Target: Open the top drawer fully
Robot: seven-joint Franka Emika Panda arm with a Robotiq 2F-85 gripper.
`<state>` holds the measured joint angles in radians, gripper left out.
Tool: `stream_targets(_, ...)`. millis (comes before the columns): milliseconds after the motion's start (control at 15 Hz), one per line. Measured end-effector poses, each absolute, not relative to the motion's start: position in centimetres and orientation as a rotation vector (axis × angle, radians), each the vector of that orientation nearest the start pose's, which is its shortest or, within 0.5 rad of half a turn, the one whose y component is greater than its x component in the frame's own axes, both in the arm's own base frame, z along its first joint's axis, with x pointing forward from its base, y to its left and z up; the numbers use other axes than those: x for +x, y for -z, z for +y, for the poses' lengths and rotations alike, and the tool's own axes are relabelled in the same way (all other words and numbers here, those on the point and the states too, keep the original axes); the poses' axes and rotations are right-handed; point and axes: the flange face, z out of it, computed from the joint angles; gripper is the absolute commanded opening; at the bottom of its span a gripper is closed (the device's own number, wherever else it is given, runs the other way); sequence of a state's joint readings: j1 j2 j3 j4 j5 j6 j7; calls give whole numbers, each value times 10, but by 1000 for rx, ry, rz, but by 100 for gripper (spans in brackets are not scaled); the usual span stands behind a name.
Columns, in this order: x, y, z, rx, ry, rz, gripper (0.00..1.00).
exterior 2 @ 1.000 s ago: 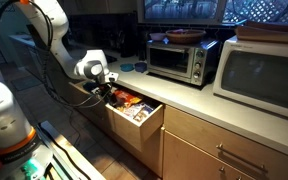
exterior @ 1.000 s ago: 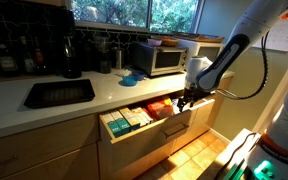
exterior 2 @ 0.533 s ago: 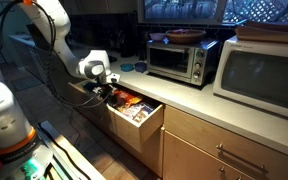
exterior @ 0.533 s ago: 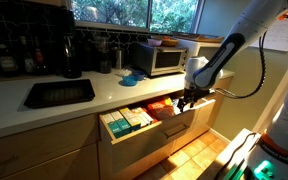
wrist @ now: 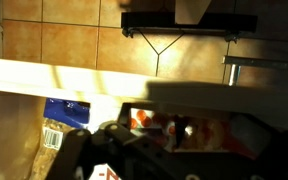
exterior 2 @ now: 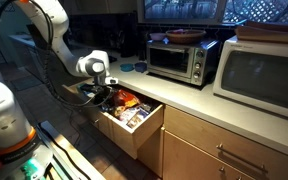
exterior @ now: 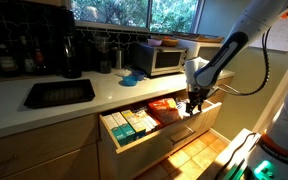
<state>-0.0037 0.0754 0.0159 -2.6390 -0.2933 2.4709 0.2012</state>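
The top drawer [exterior: 156,137] is pulled well out from under the counter in both exterior views [exterior 2: 150,124]. It shows rows of teal, green, orange and red packets [exterior: 136,120]. My gripper [exterior: 194,104] reaches down into the drawer's end just behind its front panel, also shown in an exterior view [exterior 2: 103,95]. In the wrist view the drawer's pale front edge [wrist: 44,75] crosses the picture, with packets [wrist: 64,112] below it. The dark fingers [wrist: 174,135] sit low in shadow, but they are open.
A toaster oven [exterior: 162,58] and a blue bowl [exterior: 132,75] stand on the counter, and a dark baking tray [exterior: 59,92] lies further along. A large microwave [exterior 2: 259,65] stands beside the toaster oven [exterior 2: 179,58]. A deeper drawer front [exterior: 189,148] is below. Tile floor [wrist: 84,35] is underneath.
The drawer has slid further out from the cabinet, and my gripper has moved outward with it.
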Motion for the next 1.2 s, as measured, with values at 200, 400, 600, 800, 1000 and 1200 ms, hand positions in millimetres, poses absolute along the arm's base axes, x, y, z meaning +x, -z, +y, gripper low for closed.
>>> stream_targets(200,390,-197,4,-3288,-480,-187,100)
stream_targets(400,382,-193,2,-3273,-585,-240,100)
stream_targets(600,374,-189,-1,-3256,-681,-273,100)
stream_targets(800,367,-186,-3,-3242,-755,-286,100)
stream_targets(1000,363,-185,-5,-3233,-811,-283,100)
stream_targets(1200,370,-193,-10,-3232,-766,-222,100)
